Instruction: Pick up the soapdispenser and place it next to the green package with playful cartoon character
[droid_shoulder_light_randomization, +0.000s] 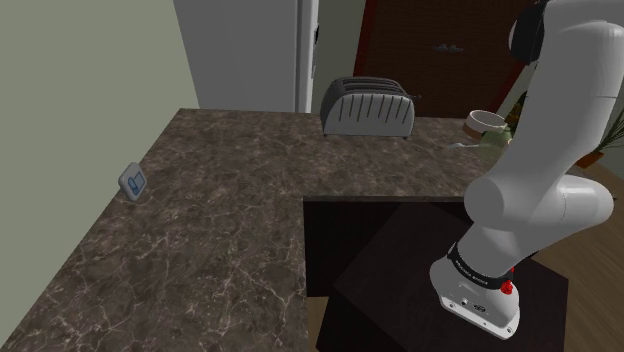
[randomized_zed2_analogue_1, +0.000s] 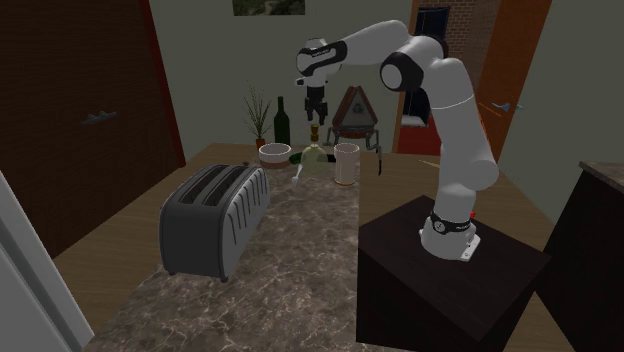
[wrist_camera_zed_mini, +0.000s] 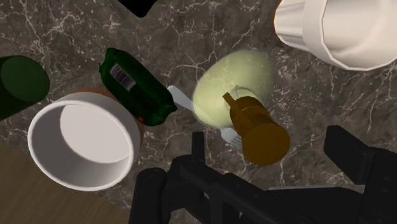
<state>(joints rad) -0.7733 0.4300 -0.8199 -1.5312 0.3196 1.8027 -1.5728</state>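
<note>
We see the tool (randomized_zed2_analogue_1: 317, 118) hanging just above the soap dispenser (randomized_zed2_analogue_1: 315, 158). Its fingers (wrist_camera_zed_mini: 356, 162) are spread wide and grip nothing, and in the wrist view the dispenser's brown pump sits between them, untouched. The pale green dispenser stands upright on the marbled bench (randomized_zed2_analogue_1: 290, 260). In the second exterior view a white cup (randomized_zed2_analogue_1: 346, 163) stands at its three o'clock and a white bowl (randomized_zed2_analogue_1: 273, 153) at its nine o'clock. The green package (wrist_camera_zed_mini: 137, 86) lies between bowl and dispenser, just beside the bowl. A toaster (randomized_zed2_analogue_1: 213, 215) sits well apart at seven o'clock.
</note>
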